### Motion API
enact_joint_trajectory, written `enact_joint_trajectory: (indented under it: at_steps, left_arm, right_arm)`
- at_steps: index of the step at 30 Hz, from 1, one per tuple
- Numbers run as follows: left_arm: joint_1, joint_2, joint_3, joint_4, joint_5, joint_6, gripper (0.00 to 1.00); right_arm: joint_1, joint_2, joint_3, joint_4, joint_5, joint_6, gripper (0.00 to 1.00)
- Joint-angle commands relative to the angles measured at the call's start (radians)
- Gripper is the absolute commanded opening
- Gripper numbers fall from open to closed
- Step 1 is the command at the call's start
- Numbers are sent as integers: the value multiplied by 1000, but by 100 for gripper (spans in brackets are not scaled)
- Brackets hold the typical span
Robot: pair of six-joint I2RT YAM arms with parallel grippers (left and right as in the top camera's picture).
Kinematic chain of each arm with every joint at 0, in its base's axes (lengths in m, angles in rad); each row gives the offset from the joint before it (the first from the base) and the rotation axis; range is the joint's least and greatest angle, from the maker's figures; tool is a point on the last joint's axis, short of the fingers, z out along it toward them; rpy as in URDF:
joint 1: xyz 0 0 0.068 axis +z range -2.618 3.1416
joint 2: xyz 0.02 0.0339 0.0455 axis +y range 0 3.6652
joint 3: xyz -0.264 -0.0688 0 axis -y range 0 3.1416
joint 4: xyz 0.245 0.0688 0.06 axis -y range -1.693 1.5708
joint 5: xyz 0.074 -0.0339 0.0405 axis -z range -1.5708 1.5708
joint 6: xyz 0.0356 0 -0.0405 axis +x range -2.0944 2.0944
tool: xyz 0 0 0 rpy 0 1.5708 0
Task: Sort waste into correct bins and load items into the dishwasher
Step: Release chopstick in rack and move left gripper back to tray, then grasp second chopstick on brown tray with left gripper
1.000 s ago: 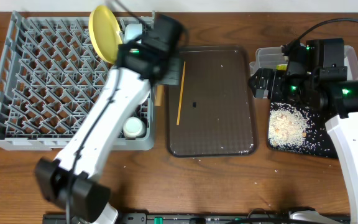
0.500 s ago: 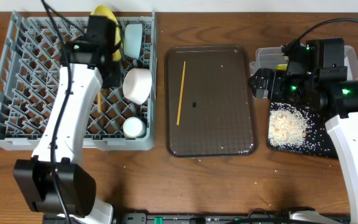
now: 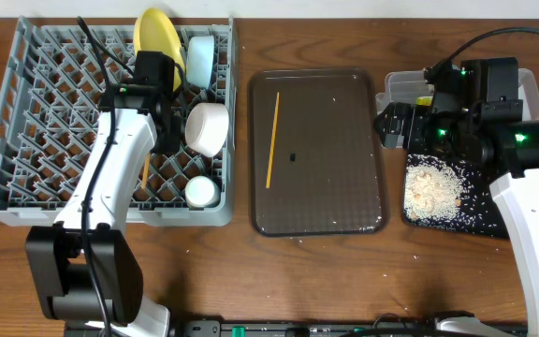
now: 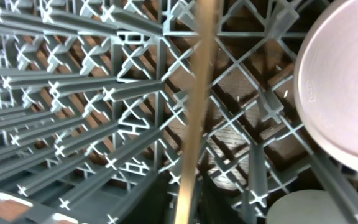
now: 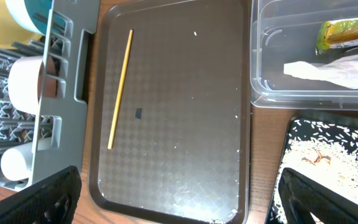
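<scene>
My left gripper (image 3: 160, 140) is low over the grey dish rack (image 3: 26, 122) and opening to let go of a wooden chopstick (image 4: 197, 112). The chopstick lies among the pegs (image 3: 146, 168). The rack also holds the yellow plate (image 3: 157, 37), light blue bowl (image 3: 200, 58), white bowl (image 3: 206, 128) and pale cup (image 3: 200, 192). The second chopstick (image 3: 272, 139) lies on the brown serving tray (image 3: 344, 215). My right gripper (image 5: 179, 199) is open and empty above the tray's right edge. The clear tub (image 5: 260, 74) holds the wrapper (image 5: 347, 31) and white paper (image 5: 334, 70). Rice scraps (image 3: 430, 187) lie in the black tray (image 3: 406, 217).
The white bowl (image 4: 347, 87) and cup (image 4: 303, 208) sit close to the right of my left gripper. Rice grains are scattered on the brown tray and on the table by the black tray. The rack's left half holds only pegs.
My left arm swung left from the rack's right edge to over the rack, carrying a chopstick, and has lowered it among the pegs. The right arm has not moved.
</scene>
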Motion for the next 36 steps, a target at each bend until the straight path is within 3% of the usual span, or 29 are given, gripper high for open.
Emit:
enact_joint_trajectory:
  at_steps: [1, 10, 19, 28, 36]
  left_arm:
    - [2, 13, -2, 0, -2, -1, 34]
    - [-5, -7, 41, -19, 40, -7, 38]
    - [-95, -61, 109, 35, 399, -156, 38]
    - [-364, 37, 109, 180, 313, -312, 41]
    - [-437, 230, 111, 269, 302, -387, 42]
  right_arm:
    - [-5, 1, 5, -1, 3, -10, 99]
    - [-5, 1, 5, -1, 3, -10, 99]
    - [-5, 1, 5, -1, 3, -10, 99]
    - [-5, 1, 5, -1, 3, -10, 99]
    - [-5, 1, 5, -1, 3, -10, 99]
